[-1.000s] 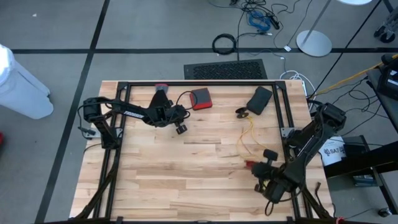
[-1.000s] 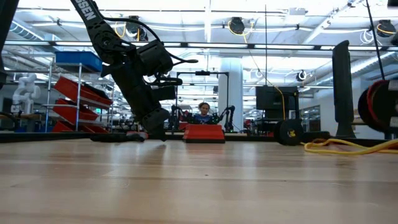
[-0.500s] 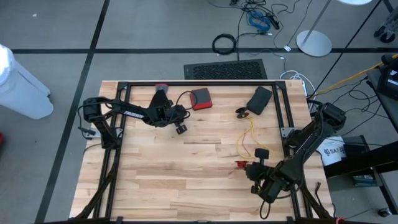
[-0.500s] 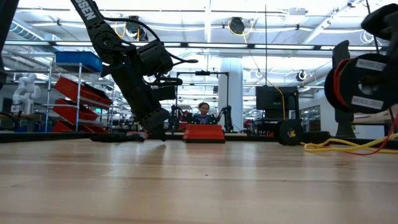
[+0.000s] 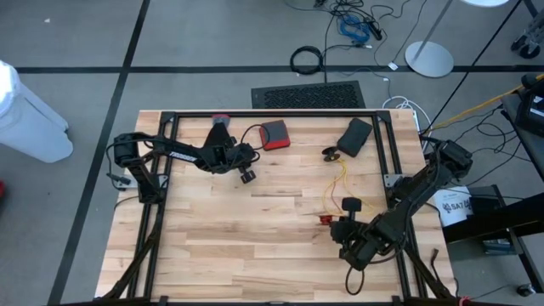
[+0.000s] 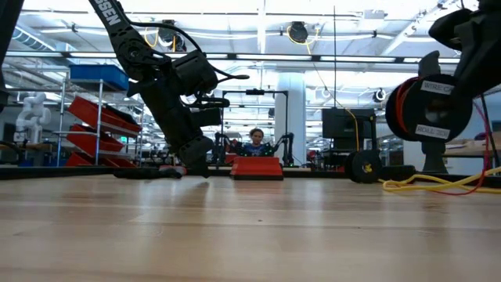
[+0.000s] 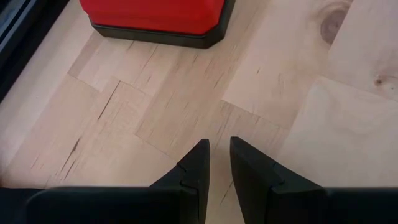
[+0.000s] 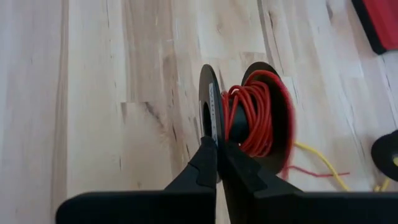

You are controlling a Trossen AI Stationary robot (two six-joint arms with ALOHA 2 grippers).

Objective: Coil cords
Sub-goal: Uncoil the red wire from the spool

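My right gripper [image 8: 217, 144] is shut on a black spool [image 6: 429, 108] wound with red cord [image 8: 252, 121], held above the table's near right part [image 5: 338, 219]. A loose red strand [image 8: 311, 169] trails from it. The yellow cord [image 5: 338, 183] lies slack on the wood beyond it, running to a small black spool [image 5: 330, 154]. My left gripper [image 7: 219, 152] hovers at the far left [image 5: 246, 176], its fingers a narrow gap apart with nothing between, just short of a red box [image 5: 274, 134]. My right gripper pinches the spool's one black flange [image 8: 210, 109] at its rim between the two fingertips, reaching slantwise down from the near right. The spool is lifted clear of the table, its axis about level, with the red strand hanging slack below it.
A black flat object [image 5: 354, 136] lies at the far right. A black metal frame [image 5: 272, 114] runs along the table's edges. Bare wood fills the middle and the near left [image 5: 229, 246].
My right gripper has carried the spool toward the table's left edge and slightly up, rolling its wrist, so the spool has turned about and come into the low view from the right. It stays shut on the flange.
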